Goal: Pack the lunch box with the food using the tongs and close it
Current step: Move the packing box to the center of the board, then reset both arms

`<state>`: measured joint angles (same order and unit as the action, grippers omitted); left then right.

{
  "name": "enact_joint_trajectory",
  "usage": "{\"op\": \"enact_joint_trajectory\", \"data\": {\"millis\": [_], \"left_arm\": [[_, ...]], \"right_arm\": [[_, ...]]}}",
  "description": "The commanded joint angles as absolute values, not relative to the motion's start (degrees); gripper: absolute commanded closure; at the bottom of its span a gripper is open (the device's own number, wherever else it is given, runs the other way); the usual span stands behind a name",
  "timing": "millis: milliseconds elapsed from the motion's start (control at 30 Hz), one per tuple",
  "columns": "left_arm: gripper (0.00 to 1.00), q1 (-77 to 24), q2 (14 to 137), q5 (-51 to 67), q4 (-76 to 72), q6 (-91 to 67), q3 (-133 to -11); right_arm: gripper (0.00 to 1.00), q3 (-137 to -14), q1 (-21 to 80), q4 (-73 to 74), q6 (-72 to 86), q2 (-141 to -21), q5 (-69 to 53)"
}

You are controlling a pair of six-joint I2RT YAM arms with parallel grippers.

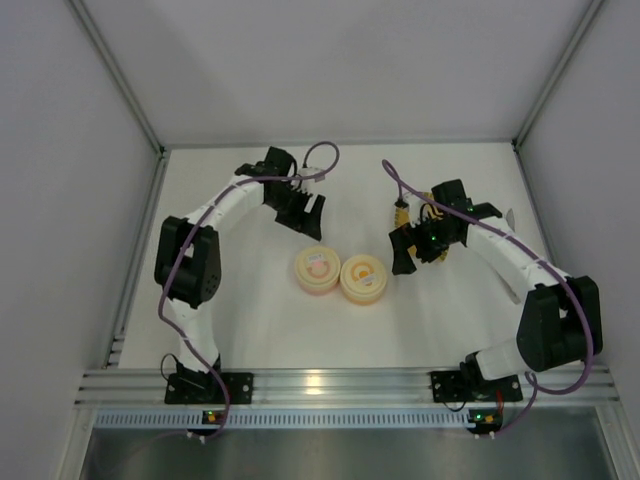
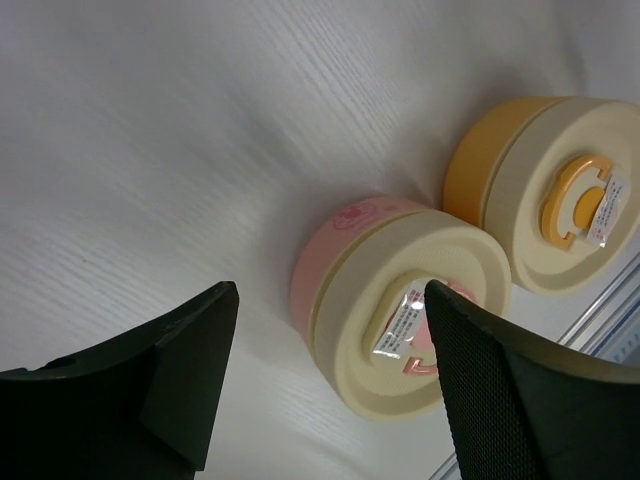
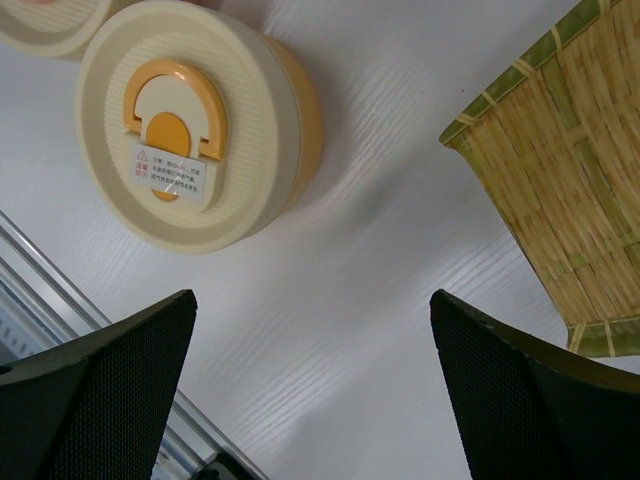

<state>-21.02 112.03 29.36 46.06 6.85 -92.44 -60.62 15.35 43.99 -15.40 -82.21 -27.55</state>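
Note:
Two round lunch boxes stand mid-table with cream lids on: a pink one (image 1: 317, 270) (image 2: 400, 310) and an orange one (image 1: 363, 280) (image 2: 550, 190) (image 3: 190, 130). My left gripper (image 1: 303, 213) (image 2: 330, 290) hangs just behind the pink box, open, with nothing between its fingers. My right gripper (image 1: 408, 250) (image 3: 312, 296) is also open and empty. It hovers over bare table between the orange box and a woven bamboo tray (image 3: 560, 170). The food is out of view; the tongs lie at the right of the table, partly hidden by my right arm.
The right arm covers most of the bamboo tray in the top view; only a yellow edge (image 1: 399, 213) shows. An aluminium rail (image 1: 340, 385) runs along the near table edge. White walls close in the left, right and back. Purple cables (image 1: 320, 160) loop above both wrists.

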Motion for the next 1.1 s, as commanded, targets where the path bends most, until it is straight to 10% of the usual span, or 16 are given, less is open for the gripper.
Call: {"op": "enact_joint_trajectory", "data": {"millis": [0, 633, 900, 1067], "left_arm": [[0.20, -23.3, 115.4, 33.5, 44.6, 5.5, -95.7], [0.46, -24.8, 110.1, 40.3, 47.7, 11.3, -81.0], [0.02, -22.7, 105.1, 37.4, 46.8, 8.7, -81.7], [0.02, -15.4, 99.0, 39.4, 49.1, 8.1, -87.9]], "right_arm": [[0.01, -60.5, 15.8, 41.9, -14.9, -80.9, -27.0], [0.01, -61.5, 14.0, 43.2, -14.8, -81.0, -28.1], [0.01, -63.4, 13.9, 43.1, -13.4, -80.1, -29.3], [0.01, -66.9, 11.9, 43.5, -12.4, -78.2, -30.3]]}}
